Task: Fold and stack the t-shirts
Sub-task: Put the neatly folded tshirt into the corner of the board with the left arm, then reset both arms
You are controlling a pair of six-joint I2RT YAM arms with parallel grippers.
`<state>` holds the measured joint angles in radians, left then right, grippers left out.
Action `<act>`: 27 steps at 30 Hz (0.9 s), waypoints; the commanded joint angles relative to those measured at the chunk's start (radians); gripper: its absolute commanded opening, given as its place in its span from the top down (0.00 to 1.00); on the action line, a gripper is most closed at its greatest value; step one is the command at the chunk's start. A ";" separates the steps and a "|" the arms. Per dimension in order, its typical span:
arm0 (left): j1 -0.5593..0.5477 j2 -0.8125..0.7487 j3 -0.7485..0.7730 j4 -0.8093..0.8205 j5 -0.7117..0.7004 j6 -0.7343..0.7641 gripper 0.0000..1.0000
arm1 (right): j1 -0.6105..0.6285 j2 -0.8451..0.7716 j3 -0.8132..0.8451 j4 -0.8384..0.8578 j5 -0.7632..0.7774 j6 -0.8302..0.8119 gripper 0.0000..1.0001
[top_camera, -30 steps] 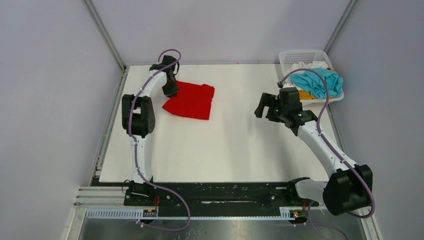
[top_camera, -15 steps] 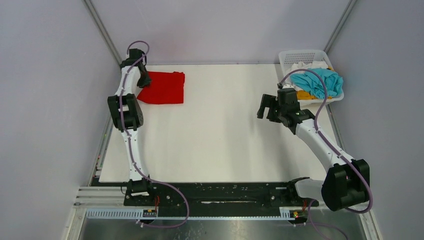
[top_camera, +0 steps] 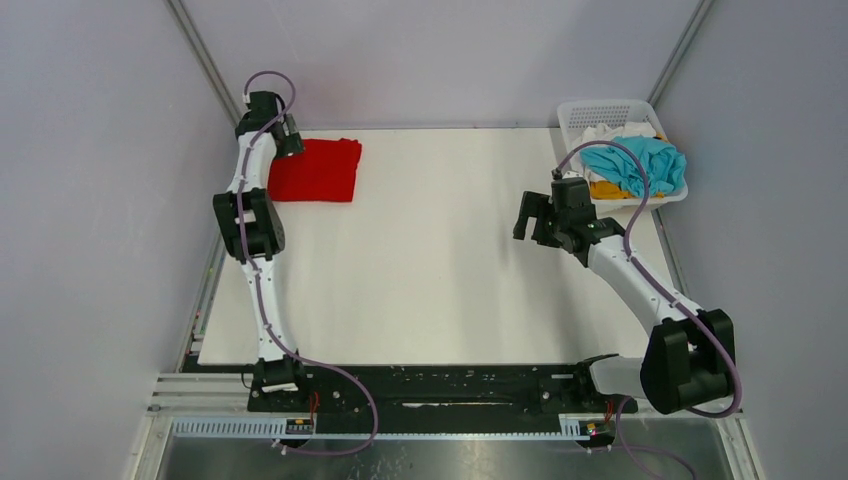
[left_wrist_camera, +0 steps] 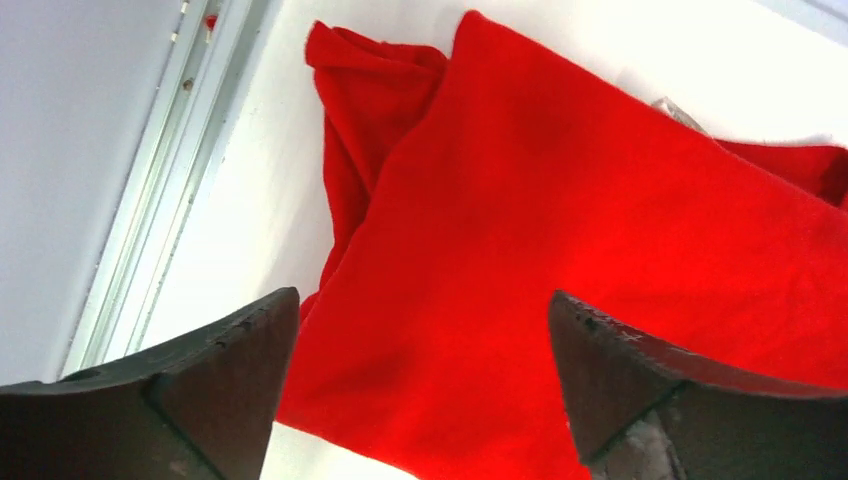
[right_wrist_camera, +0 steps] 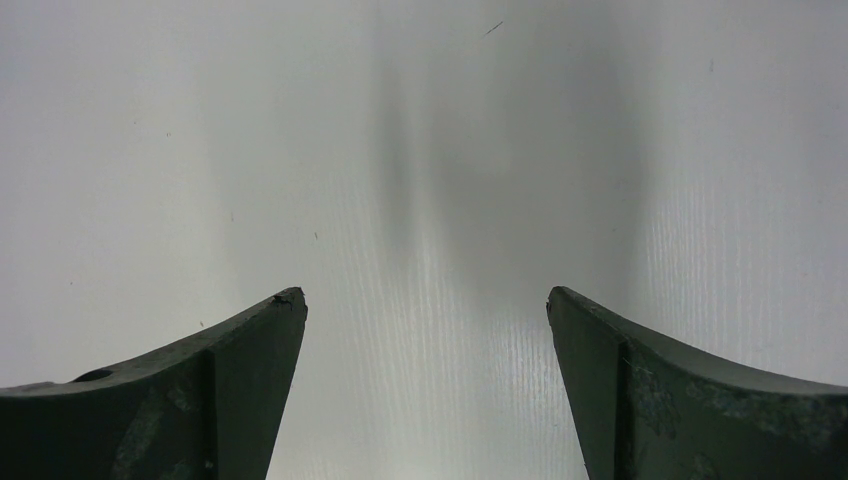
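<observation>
At the far left corner of the white table (top_camera: 430,290), the left arm reaches along the table's left edge, and the left gripper (top_camera: 285,140) hangs over the left rim of the red t-shirt (top_camera: 318,172). The left wrist view shows its two dark fingers (left_wrist_camera: 230,350) spread wide with nothing pinched between them; whether the tips touch the cloth cannot be told. The red t-shirt lies folded into a rough rectangle, flat on the table close to that far left corner, its long side running along the table's far edge. In the wrist view one bunched, wrinkled fold lies at the side nearest the aluminium rail (left_wrist_camera: 170,190) that borders the table's left edge, while the rest of the cloth is smooth. The middle of the table shows only bare white surface. Toward the table's right side, about midway between its near and far edges, the right gripper (top_camera: 528,213) is held above the surface, pointing toward the table's centre. The right wrist view shows its fingers (right_wrist_camera: 240,350) wide apart and holding nothing, with plain table and a soft grey shadow beneath them. At the table's far right corner stands a white perforated basket (top_camera: 605,105), tilted slightly over the right edge. In it lie the turquoise-blue t-shirt (top_camera: 640,165) crumpled on top, the orange-yellow t-shirt (top_camera: 607,189) showing beneath it on the side nearest the table's centre, and the white t-shirt (top_camera: 615,131) behind them.
</observation>
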<state>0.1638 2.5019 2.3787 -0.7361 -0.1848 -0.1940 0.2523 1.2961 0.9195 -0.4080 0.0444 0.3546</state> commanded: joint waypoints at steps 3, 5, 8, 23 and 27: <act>0.003 -0.188 -0.028 0.105 -0.078 -0.060 0.01 | -0.005 0.015 0.025 0.029 0.002 0.011 0.00; 0.001 -0.260 -0.060 0.104 -0.017 -0.105 0.01 | -0.005 0.008 0.022 0.029 -0.005 0.025 0.01; -0.016 -0.378 -0.168 0.127 0.092 -0.144 0.01 | -0.005 -0.020 0.006 0.020 0.027 0.046 0.01; -0.432 -1.154 -1.161 0.394 0.090 -0.383 0.01 | -0.005 -0.340 -0.220 0.008 0.166 0.129 0.00; -0.613 -1.359 -1.504 0.548 0.061 -0.435 0.01 | -0.006 -0.423 -0.285 0.017 0.193 0.120 0.01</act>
<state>-0.3344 1.2934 1.0874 -0.3622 -0.0872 -0.5468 0.2497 0.9447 0.6777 -0.4156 0.1741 0.4622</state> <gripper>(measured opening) 0.989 0.993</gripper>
